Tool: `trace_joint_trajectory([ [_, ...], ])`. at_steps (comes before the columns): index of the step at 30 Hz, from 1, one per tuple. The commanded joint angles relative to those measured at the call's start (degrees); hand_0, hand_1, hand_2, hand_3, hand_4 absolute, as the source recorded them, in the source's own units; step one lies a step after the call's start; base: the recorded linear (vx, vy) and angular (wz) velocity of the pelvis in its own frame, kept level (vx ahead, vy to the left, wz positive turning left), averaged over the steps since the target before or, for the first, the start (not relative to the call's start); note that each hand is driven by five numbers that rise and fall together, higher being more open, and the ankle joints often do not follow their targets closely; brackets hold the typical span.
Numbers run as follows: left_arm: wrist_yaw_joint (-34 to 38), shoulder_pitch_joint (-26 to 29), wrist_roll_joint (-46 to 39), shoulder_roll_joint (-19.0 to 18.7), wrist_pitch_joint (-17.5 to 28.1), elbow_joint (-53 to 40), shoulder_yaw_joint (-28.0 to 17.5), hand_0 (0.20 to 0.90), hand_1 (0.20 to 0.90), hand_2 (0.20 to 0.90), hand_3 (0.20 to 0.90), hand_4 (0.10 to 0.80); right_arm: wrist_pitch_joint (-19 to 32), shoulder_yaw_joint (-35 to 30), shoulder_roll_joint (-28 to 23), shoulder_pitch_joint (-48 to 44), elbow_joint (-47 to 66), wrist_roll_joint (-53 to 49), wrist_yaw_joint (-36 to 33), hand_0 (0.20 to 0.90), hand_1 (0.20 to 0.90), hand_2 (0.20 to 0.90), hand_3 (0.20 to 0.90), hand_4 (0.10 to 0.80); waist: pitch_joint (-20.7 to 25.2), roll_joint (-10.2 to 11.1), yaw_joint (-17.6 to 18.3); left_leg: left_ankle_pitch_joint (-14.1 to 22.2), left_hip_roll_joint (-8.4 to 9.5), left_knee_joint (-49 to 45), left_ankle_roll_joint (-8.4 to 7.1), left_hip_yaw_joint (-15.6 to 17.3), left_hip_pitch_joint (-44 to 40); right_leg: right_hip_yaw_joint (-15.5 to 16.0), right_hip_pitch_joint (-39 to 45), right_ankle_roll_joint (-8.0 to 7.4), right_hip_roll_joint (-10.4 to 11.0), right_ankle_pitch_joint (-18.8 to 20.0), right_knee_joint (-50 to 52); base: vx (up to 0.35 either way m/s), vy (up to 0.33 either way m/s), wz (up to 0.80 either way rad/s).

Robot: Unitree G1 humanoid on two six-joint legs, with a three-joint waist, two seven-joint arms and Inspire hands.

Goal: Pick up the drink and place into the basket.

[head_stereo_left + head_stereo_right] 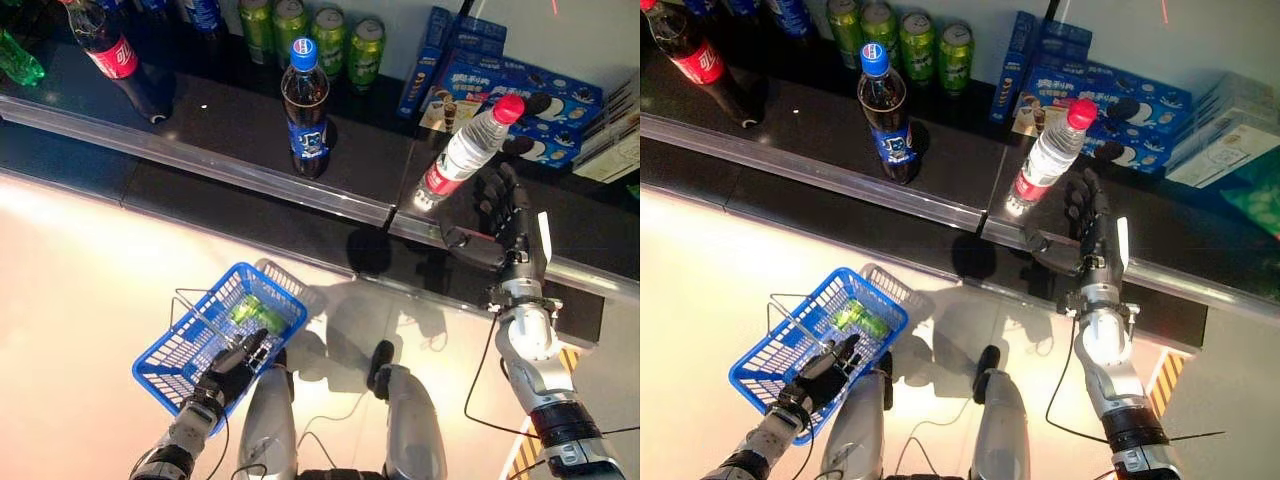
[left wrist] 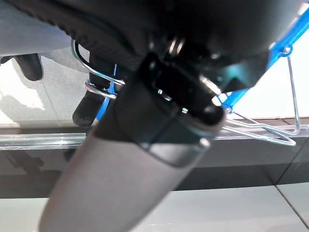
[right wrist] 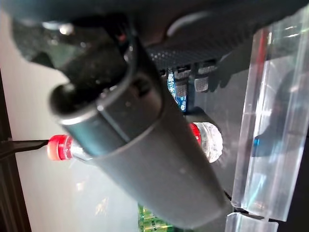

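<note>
The left hand (image 1: 232, 372), fingers curled round its handle, holds the blue basket (image 1: 170, 360). Beyond, the right hand (image 1: 505, 225), fingers spread, flanks the water bottle (image 1: 462, 155) standing upright beside its fingers; rigid, probably slick, best gripped mid-body.

Dark shelf (image 1: 200, 120), bottles (image 1: 306, 105), cans (image 1: 325, 35), boxes (image 1: 520, 95)
</note>
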State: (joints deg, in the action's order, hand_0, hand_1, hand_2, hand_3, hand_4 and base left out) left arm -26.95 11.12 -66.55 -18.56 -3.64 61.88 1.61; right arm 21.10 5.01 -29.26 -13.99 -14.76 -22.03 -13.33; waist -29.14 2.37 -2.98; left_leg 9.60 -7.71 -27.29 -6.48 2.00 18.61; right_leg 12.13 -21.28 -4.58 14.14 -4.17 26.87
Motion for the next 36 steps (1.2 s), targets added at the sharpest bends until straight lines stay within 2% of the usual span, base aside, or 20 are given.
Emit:
trace_joint_trajectory([
  [1, -5.43, -5.14, 1.93, 0.54, -0.84, -4.55, 3.53, 0.300, 0.300, 0.300, 0.200, 0.100, 3.65, -6.27, -3.67, -5.80, 3.92, -0.81, 0.67, 0.900, 0.900, 0.900, 0.900, 0.800, 4.64, -0.95, -0.90, -6.53, -1.39, 3.54, 2.46, -0.95, -0.10, -0.25, 0.88, -3.43, 4.42, 1.97, 1.98, 0.000, 0.000, 0.00],
  [14, -5.02, -3.76, 2.56, -0.40, -2.21, -4.94, 5.80, 0.300, 0.300, 0.300, 0.200, 0.100, 0.90, -4.32, -11.02, -18.10, -6.35, -6.36, 3.22, 0.900, 0.900, 0.900, 0.900, 0.800, 4.29, -1.49, -3.33, -6.32, -0.56, 2.90, 2.69, -1.72, 0.50, 1.07, 0.23, -3.19, 5.23, 1.67, 3.51, 0.002, 0.002, 0.04],
  [26, -4.91, -2.78, 2.41, -1.00, -2.92, -4.91, 7.73, 0.300, 0.300, 0.300, 0.200, 0.100, -2.26, -0.99, -14.29, -27.27, -13.56, -8.76, 5.30, 0.900, 0.900, 0.900, 0.900, 0.800, 4.05, -1.82, -4.62, -6.07, 0.46, 3.19, 3.30, -2.22, 0.37, 1.37, -0.27, -3.13, 5.39, 1.72, 3.93, -0.001, 0.000, 0.04],
  [34, -5.10, -1.84, 2.46, -1.05, -3.07, -4.42, 8.90, 0.300, 0.300, 0.300, 0.200, 0.100, -3.74, 1.47, -14.63, -31.23, -15.90, -9.76, 7.28, 0.900, 0.900, 0.900, 0.900, 0.800, 3.83, -2.18, -4.95, -6.10, 0.98, 3.52, 3.53, -2.31, 0.43, 1.47, -0.85, -3.20, 5.87, 1.85, 4.10, -0.005, 0.009, 0.03],
  [35, -5.25, -1.57, 2.27, -1.09, -3.09, -4.27, 9.10, 0.300, 0.300, 0.300, 0.200, 0.100, -3.88, 1.85, -14.54, -31.86, -16.03, -9.58, 7.25, 0.867, 0.867, 0.867, 0.862, 0.762, 3.74, -2.31, -4.96, -6.12, 1.06, 3.55, 3.57, -2.31, 0.55, 1.41, -1.09, -3.21, 5.96, 1.82, 4.23, 0.000, 0.000, 0.00],
  [36, -5.27, -1.42, 2.13, -1.05, -3.11, -4.28, 9.20, 0.300, 0.300, 0.300, 0.200, 0.100, -3.75, 2.07, -14.46, -32.17, -16.04, -9.50, 7.42, 0.582, 0.582, 0.582, 0.529, 0.429, 3.69, -2.38, -4.95, -6.12, 1.15, 3.58, 3.60, -2.31, 0.63, 1.35, -1.22, -3.18, 5.96, 1.76, 4.29, 0.000, 0.000, 0.00],
])
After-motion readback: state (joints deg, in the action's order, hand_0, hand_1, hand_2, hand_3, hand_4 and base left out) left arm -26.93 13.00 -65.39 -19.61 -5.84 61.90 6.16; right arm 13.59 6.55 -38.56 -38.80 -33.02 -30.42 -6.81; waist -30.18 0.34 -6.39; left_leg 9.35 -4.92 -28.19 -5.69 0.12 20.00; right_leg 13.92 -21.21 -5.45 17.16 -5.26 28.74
